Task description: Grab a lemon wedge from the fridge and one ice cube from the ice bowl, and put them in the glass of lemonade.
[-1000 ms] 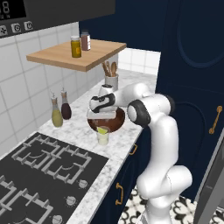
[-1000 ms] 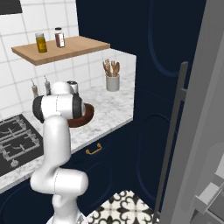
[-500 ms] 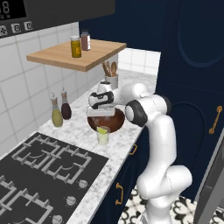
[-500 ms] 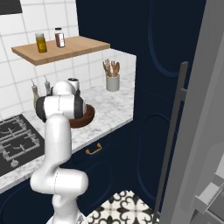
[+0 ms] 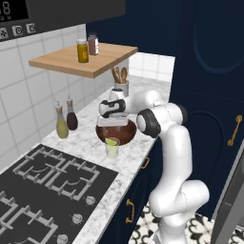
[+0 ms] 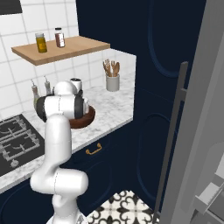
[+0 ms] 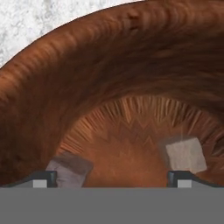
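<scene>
brown wooden ice bowl [image 5: 116, 134], wide and shallow, sits on the white marbled worktop [image 5: 86, 143]; the small clear glass of lemonade [image 5: 112, 147] stands just in front of it, something pale yellow-green at its rim. end effector [image 7: 112, 175] hangs over the bowl, jaws spread wide, holding nothing. two pale translucent ice cubes on the bowl floor: one [image 7: 185, 155] by the right fingertip [image 7: 180, 176], one [image 7: 70, 169] by the left. judgement: neither cube lies between the tips. shift sideways to centre one cube, descend to the floor, then close; avoid nudging it up the curved wall.
</scene>
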